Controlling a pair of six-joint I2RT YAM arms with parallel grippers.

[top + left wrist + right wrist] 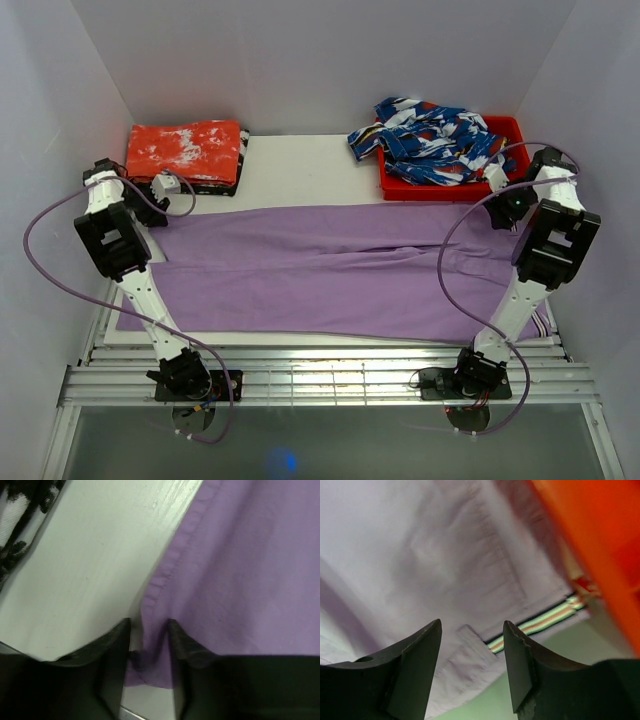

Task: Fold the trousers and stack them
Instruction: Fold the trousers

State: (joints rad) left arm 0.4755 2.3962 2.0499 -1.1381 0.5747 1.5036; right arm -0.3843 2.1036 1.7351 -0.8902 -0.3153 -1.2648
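Observation:
The lilac trousers (330,270) lie spread flat across the white table, legs to the left and waistband to the right. My left gripper (148,208) is down at their far left corner. In the left wrist view its jaws (148,630) stand apart astride the hem corner (150,655), and the cloth puckers up between them. My right gripper (510,205) is at the far right corner. In the right wrist view it (472,630) stands open over the waistband edge, where the striped trim (535,622) shows.
A red tray (450,187) at the back right holds a blue-white-red patterned garment (430,140); its wall (590,530) is close beside my right gripper. A folded red-orange cloth (185,148) lies at the back left on a black-and-white patterned one (20,510).

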